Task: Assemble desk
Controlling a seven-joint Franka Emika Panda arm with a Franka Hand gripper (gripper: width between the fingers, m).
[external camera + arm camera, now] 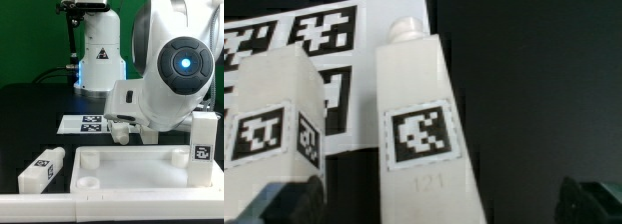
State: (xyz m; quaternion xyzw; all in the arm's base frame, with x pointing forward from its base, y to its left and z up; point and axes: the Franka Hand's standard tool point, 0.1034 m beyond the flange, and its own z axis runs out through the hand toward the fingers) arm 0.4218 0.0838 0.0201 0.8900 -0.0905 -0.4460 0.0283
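Pincer: hanging wide open, gripping nothing; dark fingertips showing one each side of centre leg, neither touching it.
Centre leg: sitting right btwn the open jaws; black-and-white tag facing the wrist cam, round peg on its end pointing away from pincer.
Second leg: sitting just beside centre leg, over toward one fingertip; tag also showing. Whether the 2 legs are touching, can't tell.
Marker board: lying flat beyond both legs as seen from pincer, its tags partly covered by them.
Arm: bending down over the black table, its white bulk blocking most of pincer in ext. view.
Tabletop: lying flat well apart from pincer, on the ext. cam's side of the arm; 2 round sockets showing at its end on the exterior view's left.
Upright leg: standing at tabletop's front corner on the exterior view's right, away from pincer, tag facing out; seated in a socket or not, can't tell.
Loose leg: lying on its side off tabletop's end on the exterior view's left, well apart from pincer.
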